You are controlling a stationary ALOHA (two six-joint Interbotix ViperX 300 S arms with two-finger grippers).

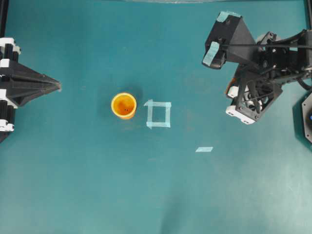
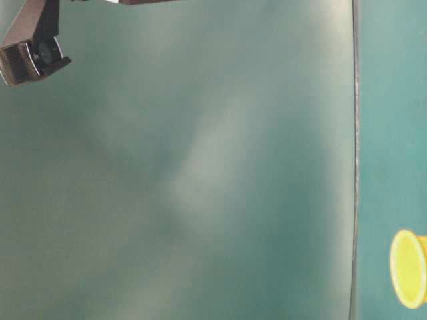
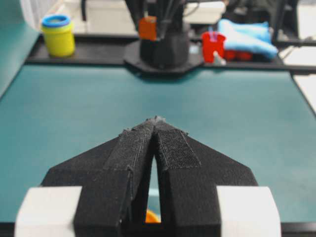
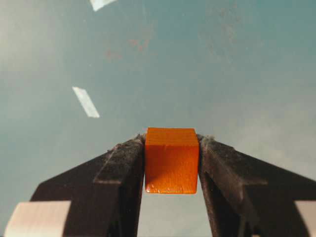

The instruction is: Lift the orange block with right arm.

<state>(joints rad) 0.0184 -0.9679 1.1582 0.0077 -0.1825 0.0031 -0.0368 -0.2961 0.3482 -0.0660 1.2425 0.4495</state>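
Right gripper (image 4: 172, 163), black pointed two-finger type, is clamped on the small orange wooden cube (image 4: 172, 160); both pads touch its side faces; teal table (image 4: 237, 59) sits well below with tape scraps (image 4: 86, 102) far off, so the cube looks airborne; lift reads as essentially done, only holding height left. Overhead: right arm (image 1: 253, 63) raised at the right, cube mostly hidden under it. Left gripper (image 3: 155, 143) pinched closed on nothing, parked; round yellow-orange cup (image 1: 124, 105) just beside the tape square (image 1: 159, 114), untouched.
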